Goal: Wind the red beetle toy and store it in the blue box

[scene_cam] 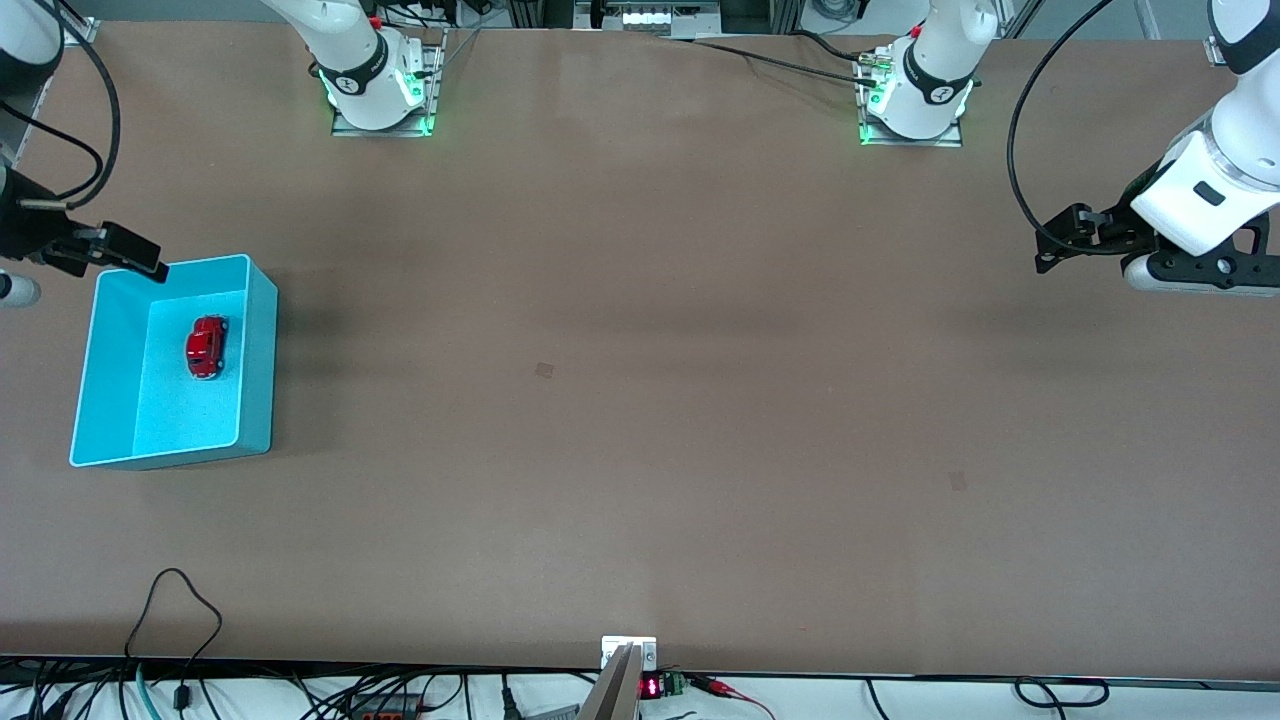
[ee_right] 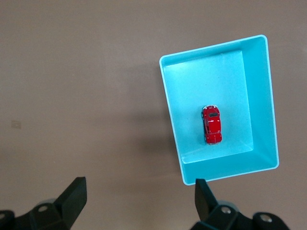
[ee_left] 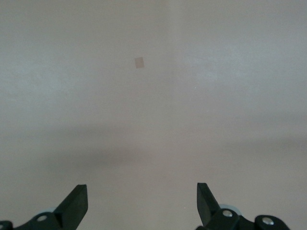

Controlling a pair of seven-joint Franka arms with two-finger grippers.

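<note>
**Brown table: toy already stored**

Brown table (scene_cam: 640, 400) carries the red beetle toy (scene_cam: 206, 347) inside the blue box (scene_cam: 258, 350), below the spread, empty right gripper (scene_cam: 135, 255). Left gripper (scene_cam: 1060, 240) waits, spread, well apart. Task seems finished; next, only retreat.

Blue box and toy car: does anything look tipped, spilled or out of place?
Nothing stands out. The red beetle toy sits upright on its wheels inside the blue box, which stands flat on the table toward the right arm's end.
</note>
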